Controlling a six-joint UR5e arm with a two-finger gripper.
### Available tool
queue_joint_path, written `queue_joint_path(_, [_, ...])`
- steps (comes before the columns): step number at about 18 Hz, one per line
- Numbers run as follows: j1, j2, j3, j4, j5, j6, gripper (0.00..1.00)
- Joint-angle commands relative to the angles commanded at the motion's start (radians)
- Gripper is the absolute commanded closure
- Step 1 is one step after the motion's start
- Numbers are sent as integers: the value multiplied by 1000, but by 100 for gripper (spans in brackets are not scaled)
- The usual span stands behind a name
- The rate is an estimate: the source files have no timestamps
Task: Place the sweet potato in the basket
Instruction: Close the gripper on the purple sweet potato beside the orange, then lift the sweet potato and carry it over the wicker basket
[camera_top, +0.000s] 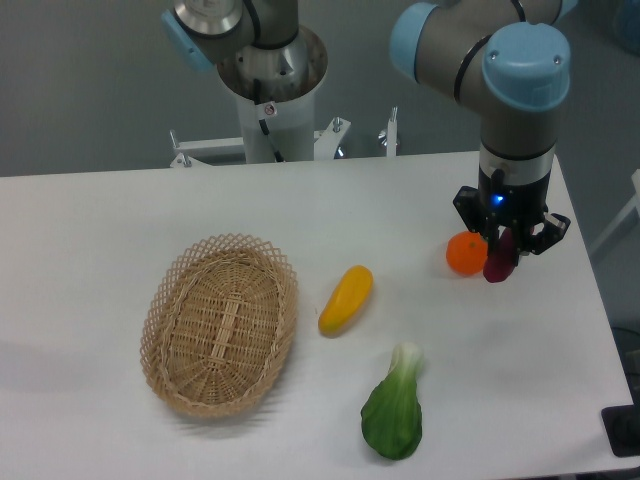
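Note:
The reddish-purple sweet potato hangs upright between the fingers of my gripper at the right of the table. The gripper is shut on it, and whether the potato still touches the table I cannot tell. The oval tan wicker basket lies empty at the left front of the table, far from the gripper.
A round orange fruit sits below the sweet potato, on its left. A yellow oblong vegetable lies between basket and gripper. A green leafy bok choy lies near the front edge. The arm's base stands behind the table.

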Motion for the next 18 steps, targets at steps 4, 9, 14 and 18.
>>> queue_joint_path(4, [-14, 14, -9, 0, -31, -69, 71])
queue_joint_path(9, [-73, 5, -9, 9, -49, -190, 71])
queue_joint_path(14, [-199, -18, -40, 26, -40, -431, 70])
queue_joint_path(18, [-319, -41, -138, 139, -37, -630, 71])
